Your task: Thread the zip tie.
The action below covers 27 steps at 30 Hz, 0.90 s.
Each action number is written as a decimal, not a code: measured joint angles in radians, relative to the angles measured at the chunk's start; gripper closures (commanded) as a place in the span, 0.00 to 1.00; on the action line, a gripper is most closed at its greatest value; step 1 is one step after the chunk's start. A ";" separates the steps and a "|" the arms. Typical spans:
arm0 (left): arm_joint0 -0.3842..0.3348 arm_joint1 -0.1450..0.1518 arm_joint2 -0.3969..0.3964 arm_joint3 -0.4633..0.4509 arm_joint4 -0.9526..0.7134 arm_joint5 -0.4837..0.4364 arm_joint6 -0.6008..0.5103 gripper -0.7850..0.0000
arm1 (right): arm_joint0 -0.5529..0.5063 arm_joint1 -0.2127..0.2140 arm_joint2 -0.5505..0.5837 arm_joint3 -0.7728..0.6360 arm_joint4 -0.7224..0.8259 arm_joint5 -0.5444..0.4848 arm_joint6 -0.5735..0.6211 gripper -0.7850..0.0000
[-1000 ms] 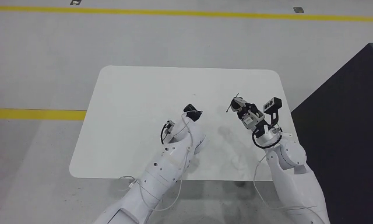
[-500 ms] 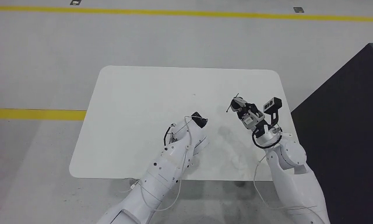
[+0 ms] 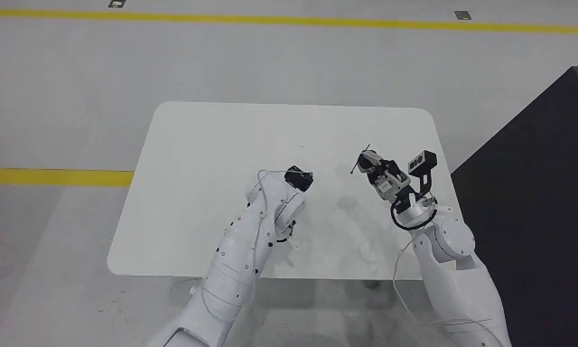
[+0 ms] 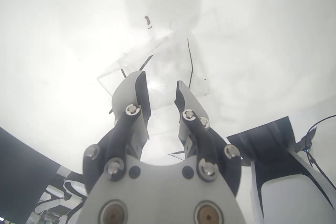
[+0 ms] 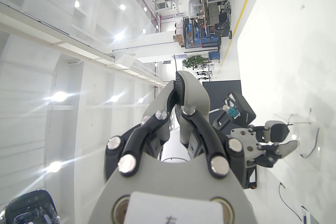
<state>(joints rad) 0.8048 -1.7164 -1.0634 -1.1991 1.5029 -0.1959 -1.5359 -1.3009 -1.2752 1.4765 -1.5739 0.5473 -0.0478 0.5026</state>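
Zip tie point(image 5: 174, 63): light, springy strip you are pinching in the right jaws, left jaws hanging spread; it is probably handling best gripped near its tip.

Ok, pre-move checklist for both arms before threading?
1. Grip: right gripper jaws shut on held zip tie: ok.
2. Ready: left gripper jaws open: ok.
3. Position: left gripper over clear plastic piece on table: ok.
4. Capture: loose zip tie between left jaws: not ok, it lies to one side.
5. Which end of held zip tie sticks out: cannot tell.
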 measured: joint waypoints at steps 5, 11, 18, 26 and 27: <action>-0.033 -0.002 0.004 0.059 -0.055 -0.010 0.000 0.75 | 0.000 0.000 0.000 0.000 0.000 0.000 0.000 1.00; -0.051 -0.002 0.017 0.090 -0.134 -0.025 0.000 0.75 | 0.000 0.000 0.000 0.000 0.000 0.000 0.000 1.00; -0.068 0.006 0.037 0.122 -0.165 -0.012 0.000 0.73 | 0.000 0.000 0.000 0.000 0.000 0.000 0.000 1.00; -0.094 0.012 0.074 0.158 -0.167 0.020 0.000 0.77 | 0.000 0.000 0.000 0.000 0.000 0.000 0.000 1.00; -0.096 0.013 0.080 0.158 -0.164 0.026 0.000 0.79 | 0.000 0.000 0.000 0.000 0.000 0.000 0.000 1.00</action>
<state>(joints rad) 0.7084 -1.7037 -0.9832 -1.0414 1.3387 -0.1696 -1.5359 -1.3009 -1.2752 1.4765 -1.5739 0.5473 -0.0478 0.5026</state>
